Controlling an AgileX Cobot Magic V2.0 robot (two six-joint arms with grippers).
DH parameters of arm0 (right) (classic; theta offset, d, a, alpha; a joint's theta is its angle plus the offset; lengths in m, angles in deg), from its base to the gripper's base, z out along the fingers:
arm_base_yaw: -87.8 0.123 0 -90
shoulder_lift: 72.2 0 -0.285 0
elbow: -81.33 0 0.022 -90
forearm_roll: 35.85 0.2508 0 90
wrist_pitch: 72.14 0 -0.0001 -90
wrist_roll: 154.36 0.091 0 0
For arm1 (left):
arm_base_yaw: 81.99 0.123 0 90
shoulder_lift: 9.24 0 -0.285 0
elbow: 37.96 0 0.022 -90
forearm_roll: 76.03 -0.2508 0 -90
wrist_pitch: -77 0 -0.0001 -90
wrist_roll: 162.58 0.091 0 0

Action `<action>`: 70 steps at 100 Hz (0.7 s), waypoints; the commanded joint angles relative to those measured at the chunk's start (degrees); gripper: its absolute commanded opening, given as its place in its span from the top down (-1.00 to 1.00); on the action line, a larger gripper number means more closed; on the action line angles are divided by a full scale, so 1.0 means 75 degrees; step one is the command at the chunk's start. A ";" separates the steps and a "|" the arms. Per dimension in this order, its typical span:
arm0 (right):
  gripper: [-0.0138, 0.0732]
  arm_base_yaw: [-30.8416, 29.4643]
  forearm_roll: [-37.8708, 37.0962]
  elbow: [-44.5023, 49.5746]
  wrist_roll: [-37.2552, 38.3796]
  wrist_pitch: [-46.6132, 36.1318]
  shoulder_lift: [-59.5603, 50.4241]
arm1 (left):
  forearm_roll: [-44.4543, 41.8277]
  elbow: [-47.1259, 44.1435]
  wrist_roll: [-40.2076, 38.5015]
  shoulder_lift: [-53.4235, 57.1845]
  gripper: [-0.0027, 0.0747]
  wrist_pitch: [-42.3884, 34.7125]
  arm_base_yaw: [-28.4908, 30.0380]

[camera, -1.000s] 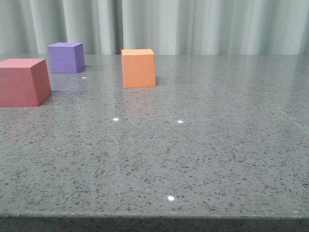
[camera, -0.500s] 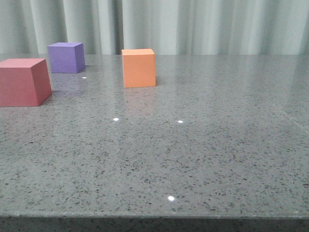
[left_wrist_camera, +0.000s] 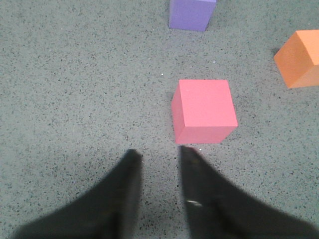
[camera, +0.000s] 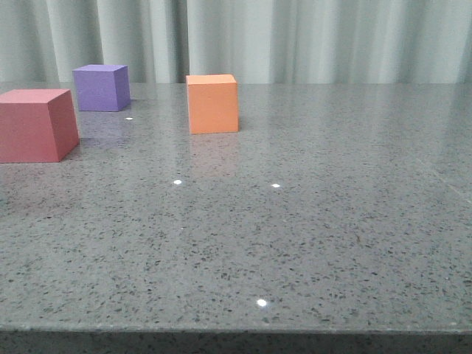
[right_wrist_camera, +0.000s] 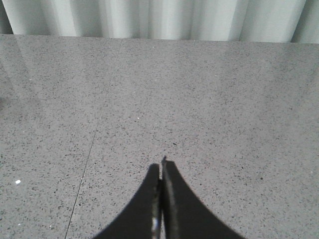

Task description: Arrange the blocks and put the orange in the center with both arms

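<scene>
The speckled grey table (camera: pixel 317 243) takes up nearly everything I can see, with a pale curtain (camera: pixel 295 40) hanging behind its far edge. On it stand the three blocks, all on my left half: the red-pink cube (camera: pixel 35 125) nearest and furthest left, the purple cube (camera: pixel 101 88) behind it, and the orange cube (camera: pixel 212 104) further right, apart from both.

My left gripper (left_wrist_camera: pixel 159 157) hangs above the table with its fingers parted and nothing between them. The red-pink cube (left_wrist_camera: pixel 204 110) lies just ahead of the fingertips and offset toward one finger, so the gap does not line up with it yet (I judge a small sideways correction is needed before closing in). My right gripper (right_wrist_camera: pixel 161 167) has its fingers pressed together, empty, over bare table with no block in its view, so the left arm is clearly the nearer one to all three cubes.

The front view shows neither arm at all; only the wrist cameras reveal them. The left wrist view also shows the tops of the purple cube (left_wrist_camera: pixel 191 14) and the orange cube (left_wrist_camera: pixel 300 57), and how well apart they sit from the red-pink one.
</scene>
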 commanded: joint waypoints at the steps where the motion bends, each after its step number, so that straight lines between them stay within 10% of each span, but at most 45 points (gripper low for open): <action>1: 0.84 -0.0046 -0.0138 -0.0183 -0.0072 -0.0558 0.0019 | 0.0083 0.0270 -0.0010 0.0011 -0.42 -0.0414 -0.0076; 13: 0.84 -0.0046 -0.0138 -0.0183 -0.0072 -0.0558 0.0019 | 0.0083 0.0270 -0.0010 0.0011 -0.87 -0.0414 -0.0076; 70: 0.84 -0.0046 -0.0138 -0.0183 -0.0072 -0.0558 0.0019 | 0.0799 0.0940 -0.0255 -0.1406 -0.78 -0.1494 -0.2160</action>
